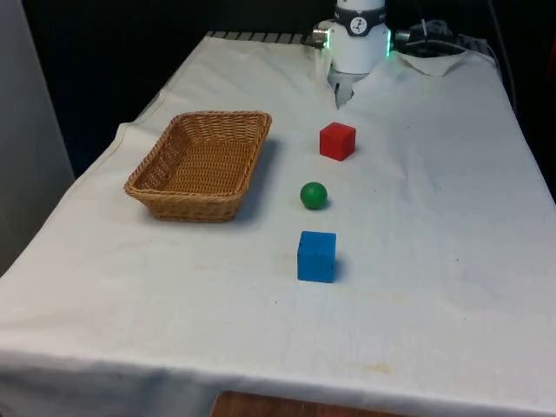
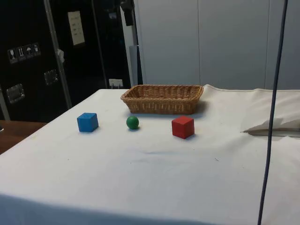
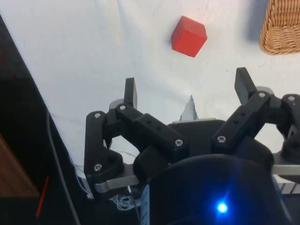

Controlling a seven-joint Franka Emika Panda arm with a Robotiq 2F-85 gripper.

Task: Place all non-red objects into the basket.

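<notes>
Front view. The hand (image 1: 340,94) hangs at the far end of the worktop (image 1: 434,261), above the white cloth and just behind the red cube (image 1: 337,141). Three items lie in a line running toward the near edge: the red cube farthest, the green ball (image 1: 314,195) in the middle, the blue cube (image 1: 316,256) nearest. Each is apart from the next, with bare cloth between. The wicker basket (image 1: 201,165) sits on the front view's left of this line, level with the red cube and the ball, and holds nothing. Its nearest rim is near the ball but not touching it. Wide bare cloth lies on the front view's right of the line, up to the worktop edge. The blue cube stands well back from the near edge.

Side view. The basket (image 2: 163,98) stands behind the row. The blue cube (image 2: 87,122), green ball (image 2: 132,122) and red cube (image 2: 183,127) rest on the cloth in front of it, all separate. Open cloth extends from the row to the near edge.

Wrist view. The hand (image 3: 187,91) has its two fingers (image 3: 130,92) spread wide apart, with nothing between them. The red cube (image 3: 188,36) lies beyond the fingertips, clear of both. A corner of the basket (image 3: 282,26) is visible, apart from the cube.
</notes>
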